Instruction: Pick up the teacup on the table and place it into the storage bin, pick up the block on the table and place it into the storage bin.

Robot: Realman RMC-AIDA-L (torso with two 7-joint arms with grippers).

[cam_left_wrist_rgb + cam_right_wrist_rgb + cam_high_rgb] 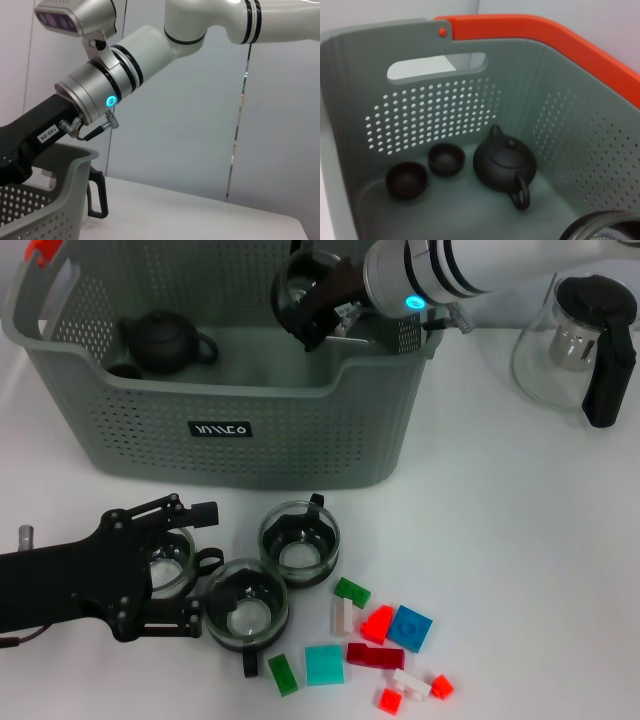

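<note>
Mostly grey-green perforated storage bin [300, 430], orange-red clips.

A glass pitcher [578, 345] with a black handle is standing at the far right of the white desk [520, 540]. A dark teapot [505, 164] and two small dark bowls [447, 159] are sitting in the storage bin.

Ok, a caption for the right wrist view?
Inside the storage bin: a dark teapot beside two small dark cups, a glass teacup's rim entering the frame.
</note>
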